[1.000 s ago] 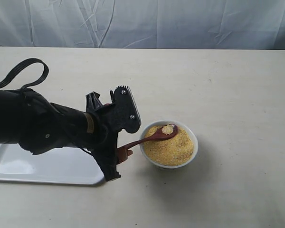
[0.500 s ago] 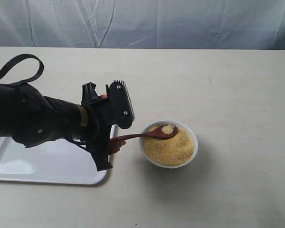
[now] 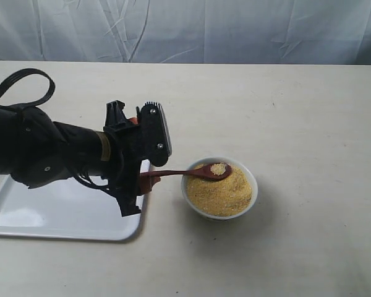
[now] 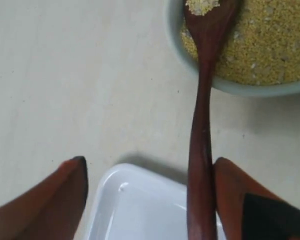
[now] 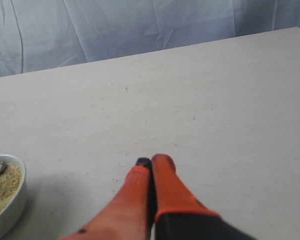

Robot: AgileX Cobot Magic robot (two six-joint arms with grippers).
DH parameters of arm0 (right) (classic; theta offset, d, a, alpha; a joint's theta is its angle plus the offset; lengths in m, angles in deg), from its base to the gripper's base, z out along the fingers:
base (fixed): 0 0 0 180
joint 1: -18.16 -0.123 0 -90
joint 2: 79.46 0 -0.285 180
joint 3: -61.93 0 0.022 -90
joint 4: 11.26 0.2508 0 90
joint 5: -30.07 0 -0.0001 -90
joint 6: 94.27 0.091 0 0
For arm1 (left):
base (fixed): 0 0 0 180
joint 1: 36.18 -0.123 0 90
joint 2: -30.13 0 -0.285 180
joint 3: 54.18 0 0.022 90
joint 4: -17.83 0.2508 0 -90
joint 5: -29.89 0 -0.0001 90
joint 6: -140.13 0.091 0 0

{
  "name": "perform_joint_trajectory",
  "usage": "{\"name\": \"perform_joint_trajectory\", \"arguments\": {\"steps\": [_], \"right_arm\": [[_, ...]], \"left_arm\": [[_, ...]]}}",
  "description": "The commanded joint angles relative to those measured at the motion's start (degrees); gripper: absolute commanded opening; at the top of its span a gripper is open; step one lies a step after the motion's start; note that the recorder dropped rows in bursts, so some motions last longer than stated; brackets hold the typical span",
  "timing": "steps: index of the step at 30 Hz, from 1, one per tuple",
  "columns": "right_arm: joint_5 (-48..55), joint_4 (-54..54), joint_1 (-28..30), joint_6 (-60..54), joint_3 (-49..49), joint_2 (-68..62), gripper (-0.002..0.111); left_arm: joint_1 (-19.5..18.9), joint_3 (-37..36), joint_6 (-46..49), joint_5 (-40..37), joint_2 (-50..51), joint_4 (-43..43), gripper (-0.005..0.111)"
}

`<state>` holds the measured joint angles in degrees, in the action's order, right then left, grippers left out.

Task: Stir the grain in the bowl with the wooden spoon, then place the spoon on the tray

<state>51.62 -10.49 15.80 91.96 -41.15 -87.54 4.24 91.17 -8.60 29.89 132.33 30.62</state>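
Note:
The small white bowl (image 3: 251, 185) of golden grain (image 3: 226, 193) stands right of the white tray (image 3: 49, 213). The dark wooden spoon (image 3: 191, 172) lies with its head on the grain, holding a little heap of grain. Its handle reaches out over the rim towards the tray corner. My left gripper (image 3: 144, 166) is open at the handle's end. In the left wrist view the spoon (image 4: 201, 130) lies along one finger (image 4: 230, 190), the other finger (image 4: 72, 185) stands far off, and the tray (image 4: 140, 210) lies beneath. My right gripper (image 5: 152, 161) is shut over bare table.
The pale table (image 3: 297, 111) stretches behind and to the right of the bowl. A wrinkled grey cloth backdrop (image 3: 204, 28) closes off the far edge. A black cable loop (image 3: 25, 83) arches over the left arm. The bowl's rim (image 5: 12, 200) shows in the right wrist view.
The left gripper has moved left and towards the back over the tray corner. The spoon's handle has swung up with it to nearly level; its head stays on the grain.

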Motion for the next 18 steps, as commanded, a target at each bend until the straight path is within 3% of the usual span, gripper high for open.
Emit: {"name": "perform_joint_trajectory", "arguments": {"steps": [1,6,18], "right_arm": [[-0.6,-0.3,0.3,-0.1,0.3,0.3,0.0],[-0.6,-0.3,0.3,-0.1,0.3,0.3,0.0],[-0.8,-0.2,0.3,-0.1,0.3,0.3,0.0]], "left_arm": [[-0.8,0.2,-0.2,-0.5,0.3,-0.4,0.067],[-0.8,0.2,-0.8,-1.3,-2.2,-9.1,0.067],[-0.8,0.2,-3.6,-12.3,-18.0,-26.7,0.067]]}}
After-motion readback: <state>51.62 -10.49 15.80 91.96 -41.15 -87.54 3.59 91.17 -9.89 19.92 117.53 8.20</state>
